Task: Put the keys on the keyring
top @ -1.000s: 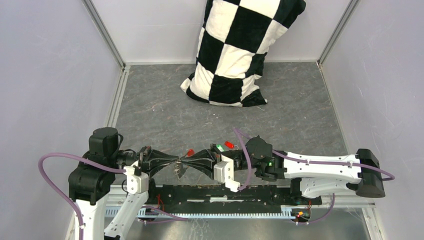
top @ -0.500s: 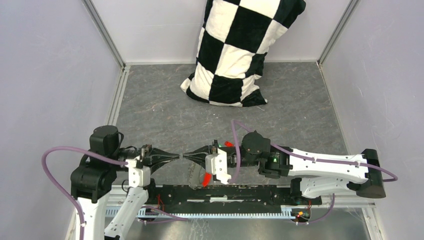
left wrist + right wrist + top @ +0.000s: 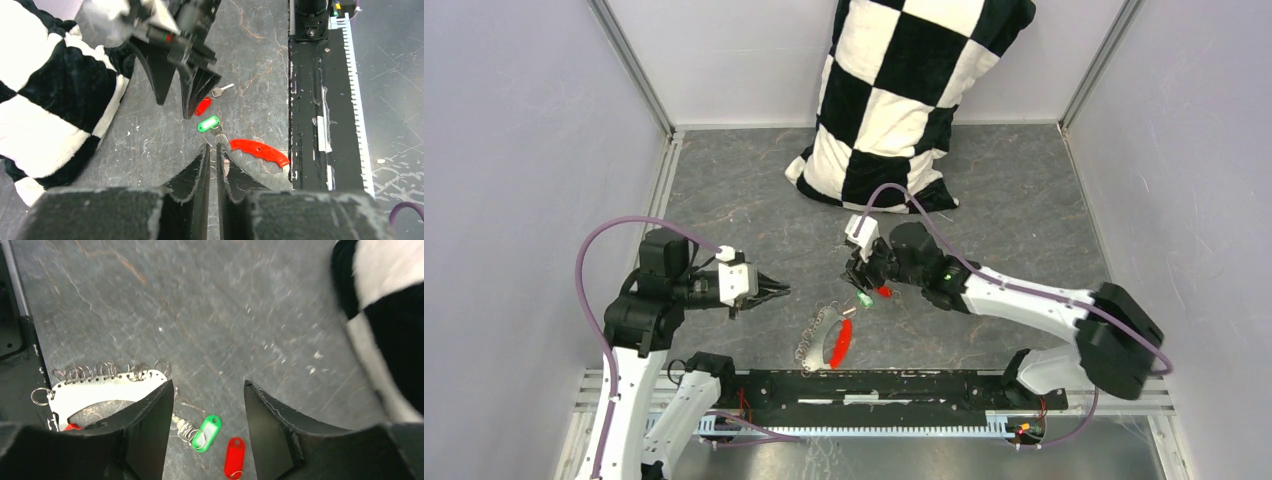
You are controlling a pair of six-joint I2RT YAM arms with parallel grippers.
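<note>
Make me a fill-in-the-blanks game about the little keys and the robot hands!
1. The key next to the red key has a ___ head.
2. Both keys lie on the ___, held by nobody.
3. The right gripper hangs over them with its jaws ___.
4. The big pillow at the back is black and ___.

Missing words: green; table; open; white

No readable text, label, brand or number appears in any view; the green key tag (image 3: 208, 123) seems blank, though it is small and blurred.
</note>
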